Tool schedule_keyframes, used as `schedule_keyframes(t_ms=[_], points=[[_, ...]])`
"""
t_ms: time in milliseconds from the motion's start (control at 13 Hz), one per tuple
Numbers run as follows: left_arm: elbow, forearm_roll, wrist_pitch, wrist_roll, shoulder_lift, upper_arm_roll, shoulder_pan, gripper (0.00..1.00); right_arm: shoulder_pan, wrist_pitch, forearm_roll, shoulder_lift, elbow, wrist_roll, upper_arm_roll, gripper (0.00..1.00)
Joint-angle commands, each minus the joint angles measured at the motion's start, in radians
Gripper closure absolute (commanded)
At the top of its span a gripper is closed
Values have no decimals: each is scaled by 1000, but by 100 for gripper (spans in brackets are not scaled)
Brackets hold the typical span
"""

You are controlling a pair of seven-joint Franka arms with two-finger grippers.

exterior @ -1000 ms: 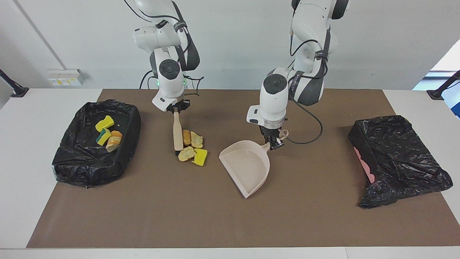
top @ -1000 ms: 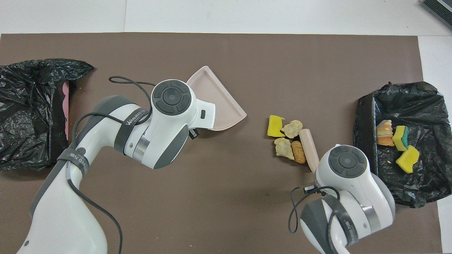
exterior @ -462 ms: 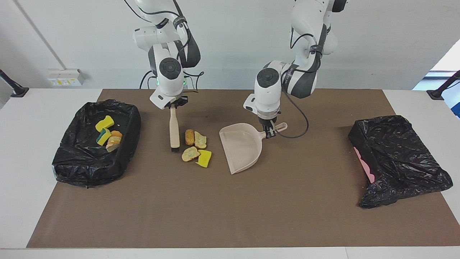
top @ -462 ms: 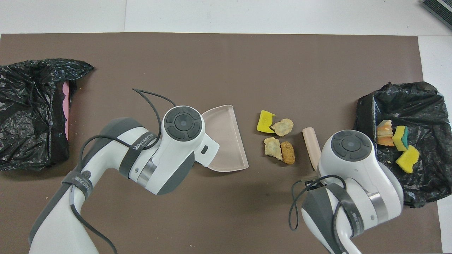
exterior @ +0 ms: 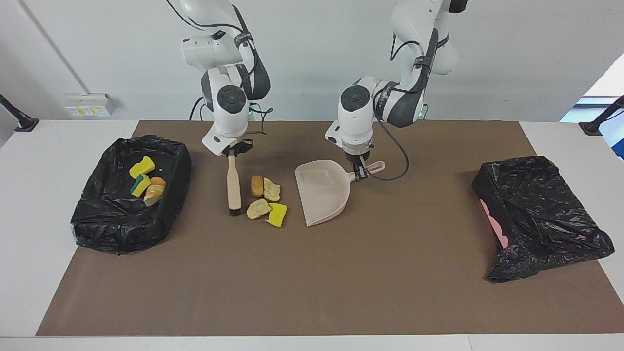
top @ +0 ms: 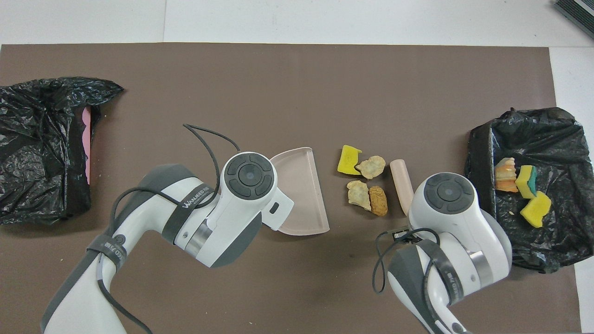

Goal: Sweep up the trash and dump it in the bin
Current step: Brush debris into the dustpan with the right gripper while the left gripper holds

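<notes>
Four loose pieces of trash (exterior: 265,200), three tan crusty lumps and one bright yellow sponge wedge, are found lying together on the brown table mat (exterior: 312,292), between the brush and the dustpan. Further pieces are seen already inside the black-bagged bin (exterior: 129,195) at the right arm's end of the table.

The right gripper (exterior: 233,150) is clamped on the top of the pale wooden-handled brush (exterior: 233,184), whose long axis runs away from the robots, bristle end on the mat just beside the pile, on the side toward that bin. The left gripper (exterior: 360,171) is closed on the handle of the beige plastic dustpan (exterior: 322,192), which lies with its open mouth turned toward the trash, near it but not touching.

The coming move is judged to turn on one relation: the pile lies directly between the brush and the pan mouth, so a sideways stroke by the right arm toward the left arm's end would carry the pieces in. A second black-bagged container (exterior: 536,214) stands apart at the left arm's end.
</notes>
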Motion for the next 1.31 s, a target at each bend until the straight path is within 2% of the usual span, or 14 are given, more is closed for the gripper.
schedule_keyframes(t_ms=[0, 231, 538, 692, 769, 923, 1077, 1231], points=[[-50, 22, 22, 8, -32, 13, -3, 100, 50, 81, 48, 66, 19, 42, 6, 100], [-56, 22, 25, 4, -33, 13, 12, 100, 146, 201, 158, 119, 44, 51, 6, 100], [-56, 22, 29, 2, -32, 13, 15, 100, 209, 206, 379, 136, 97, 7, 12, 100], [-56, 22, 30, 2, -32, 11, 32, 100, 235, 210, 515, 124, 102, -55, 14, 100], [-56, 22, 30, 5, -32, 11, 38, 100, 243, 209, 545, 118, 120, -53, 14, 100], [-56, 22, 36, 19, -30, 11, 47, 100, 243, 183, 553, 100, 159, -42, 14, 100], [-53, 22, 36, 31, -26, 10, 78, 100, 228, 70, 528, 45, 159, -38, 3, 100], [-50, 20, 36, 97, -32, 10, 102, 100, 205, -64, 383, -21, 159, 43, 4, 100]])
